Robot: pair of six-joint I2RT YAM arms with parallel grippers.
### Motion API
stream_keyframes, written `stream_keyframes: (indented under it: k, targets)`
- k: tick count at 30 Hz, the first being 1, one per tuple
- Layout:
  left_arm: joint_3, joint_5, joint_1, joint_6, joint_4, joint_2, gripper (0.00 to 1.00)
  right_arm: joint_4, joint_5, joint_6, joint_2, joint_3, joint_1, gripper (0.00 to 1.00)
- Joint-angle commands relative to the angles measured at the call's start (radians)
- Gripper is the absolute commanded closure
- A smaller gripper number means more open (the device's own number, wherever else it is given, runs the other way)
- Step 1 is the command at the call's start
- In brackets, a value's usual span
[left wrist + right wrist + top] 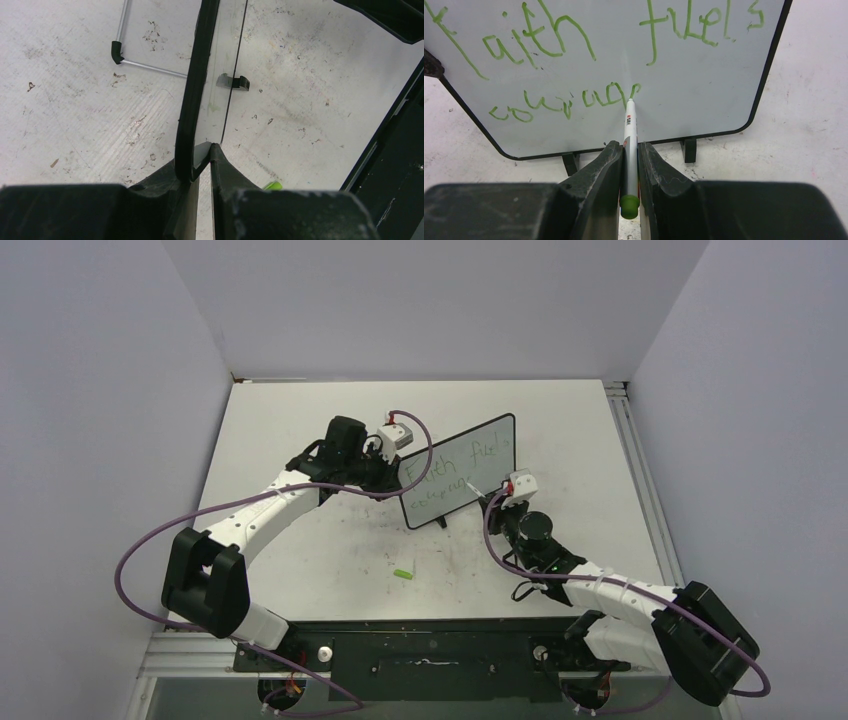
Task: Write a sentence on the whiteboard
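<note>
One whiteboard [460, 472] stands upright on the table [300, 560], about mid-table, its left end nearer than its right. It rests on two black feet [570, 163] [690, 150]. A bent wire stand [145, 65] with one black tip lies on the table behind it.

The sentence [488, 453] is in green, in two lines. The upper line has two words, roughly "Faith" and "fuels". The lower line has one word that reads about as far as "courag", with one more short stroke after it.

There are two arms, one gripper each. The left gripper [397, 478] is at the board's left edge. In the left wrist view its two fingers [165, 185] are clenched on the black frame [197, 75], one on each face of the board. The right gripper [497, 496] is just near of the board's lower right part. Its two fingers [609, 157] are clamped on the one marker [629, 135]. The marker is white with a green near end and points away at the board, its tip at the board face just below the last stroke of the lower line.

One small green cap [404, 571] lies alone on the table, near of the board and between the two arms. The tabletop carries many grey scuffs.
</note>
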Motion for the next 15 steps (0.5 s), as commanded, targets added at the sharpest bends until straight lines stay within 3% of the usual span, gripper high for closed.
stream_keyframes:
  k: [1,15]
  targets:
    - [0.005,-0.052,-0.010,0.053,-0.035,-0.012,1.00,0.035,0.035,0.004,0.020,0.016,0.009,0.95]
    - [0.005,-0.051,-0.010,0.053,-0.034,-0.012,1.00,0.031,0.114,0.010,0.016,0.016,0.009,0.95]
